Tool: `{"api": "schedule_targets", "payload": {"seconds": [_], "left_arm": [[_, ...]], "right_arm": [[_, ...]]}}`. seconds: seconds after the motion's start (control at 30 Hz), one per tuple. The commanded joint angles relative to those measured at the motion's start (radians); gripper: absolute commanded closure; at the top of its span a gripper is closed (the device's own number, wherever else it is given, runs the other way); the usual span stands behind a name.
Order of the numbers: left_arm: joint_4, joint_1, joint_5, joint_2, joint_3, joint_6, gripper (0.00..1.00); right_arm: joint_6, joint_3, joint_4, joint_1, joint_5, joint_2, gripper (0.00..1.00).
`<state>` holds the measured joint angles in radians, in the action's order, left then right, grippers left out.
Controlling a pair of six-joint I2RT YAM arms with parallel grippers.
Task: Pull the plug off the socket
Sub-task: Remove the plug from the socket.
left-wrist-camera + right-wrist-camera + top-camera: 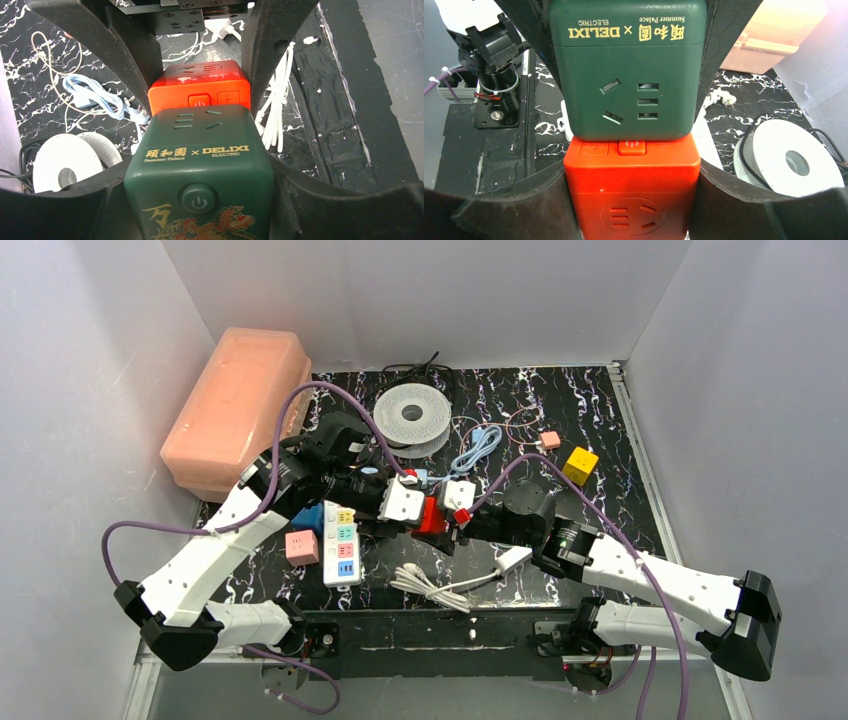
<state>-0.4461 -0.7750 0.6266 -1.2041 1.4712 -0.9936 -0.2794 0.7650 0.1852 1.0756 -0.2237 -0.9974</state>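
Note:
A dark green cube socket (200, 160) with gold DELIXI lettering sits face to face against an orange-red cube socket (205, 87); no gap shows between them. My left gripper (200, 200) is shut on the green cube's sides. My right gripper (631, 200) is shut on the red cube (631, 190), with the green cube (626, 75) beyond it. In the top view both grippers meet at mid-table, left (400, 502) and right (452, 512), with the red cube (432, 516) between them and held off the table. The green cube is hidden there.
A pink lidded box (237, 405) stands at the back left and a white spool (412, 415) behind the grippers. A white power strip (342, 545), pink cube (301, 547) and blue cube (308, 517) lie front left. A white cable (440, 585) lies in front, a yellow cube (580, 464) back right.

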Motion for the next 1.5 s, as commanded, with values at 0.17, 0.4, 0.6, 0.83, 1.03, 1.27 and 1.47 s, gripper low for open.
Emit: {"api": "schedule_targets", "payload": {"seconds": [0.17,0.4,0.6,0.83,1.03,1.27,1.47], "left_arm": [[-0.037,-0.006,0.058,0.042,0.020,0.029,0.28],[-0.034,-0.007,0.060,0.040,0.011,0.025,0.33],[-0.034,-0.006,0.072,0.026,0.012,0.027,0.57],[-0.042,-0.007,0.064,0.017,0.023,0.023,1.00],[-0.102,-0.006,0.052,0.021,0.058,-0.022,1.00],[-0.123,-0.006,0.039,0.028,0.071,-0.053,1.00],[-0.130,-0.006,0.036,0.021,0.086,-0.053,1.00]], "right_arm": [[-0.001,0.059,0.108,0.001,-0.010,0.000,0.99],[-0.001,0.063,0.109,0.002,-0.010,0.000,0.99],[-0.003,0.071,0.111,0.005,-0.011,0.002,0.99],[-0.008,0.049,0.109,0.009,0.000,0.010,0.99],[-0.036,-0.035,0.115,0.009,0.064,0.019,0.99],[-0.040,-0.097,0.122,0.009,0.086,0.014,0.99],[-0.036,-0.111,0.105,0.010,0.091,0.012,0.99]]}}
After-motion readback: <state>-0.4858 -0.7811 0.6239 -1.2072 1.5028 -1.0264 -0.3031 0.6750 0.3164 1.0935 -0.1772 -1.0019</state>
